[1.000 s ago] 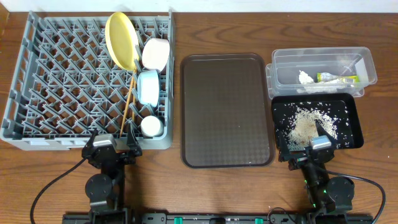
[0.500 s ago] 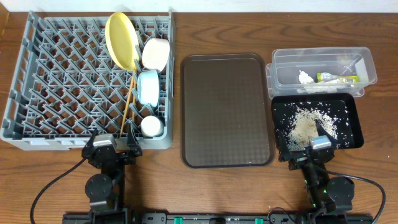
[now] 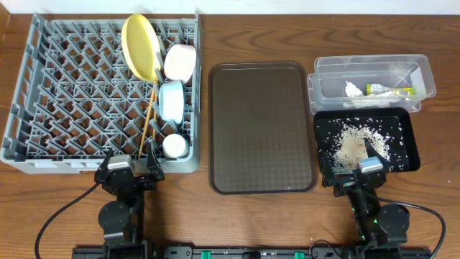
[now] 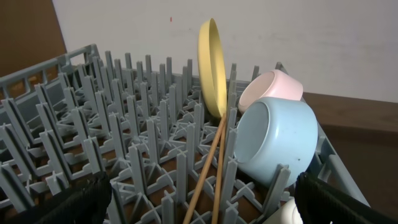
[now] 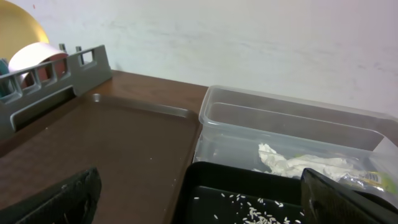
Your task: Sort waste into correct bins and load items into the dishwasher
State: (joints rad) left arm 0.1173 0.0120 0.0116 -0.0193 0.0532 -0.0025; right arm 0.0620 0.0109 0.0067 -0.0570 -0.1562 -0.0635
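Left of the brown tray [image 3: 262, 126], from above, the dish rack [image 3: 65, 93] holds the yellow plate [image 3: 140, 47], bowls [image 3: 172, 101], cup [image 3: 173, 145] and chopsticks [image 3: 149, 119]. Right of it, the clear tub [image 3: 425, 68] and black tray [image 3: 407, 155] hold the waste.
Left wrist: the left hand [image 4: 207, 204] is wide open and empty. The loose chopsticks may slip if bumped.
Right wrist: the right hand [image 5: 202, 200] is wide open and empty.

Premises: a robot test bench laid out as a mock dish station. A wooden table [image 3: 259, 29] stands against a bare white wall [image 4: 311, 37]. A left arm [image 3: 121, 216] and a right arm [image 3: 377, 223] are fixed to a black rail [image 3: 287, 252] at the front edge. Dish rack [image 3: 65, 108], serving tray [image 3: 262, 129], clear tub [image 3: 424, 72] and black tray [image 3: 404, 160] sit in a row.
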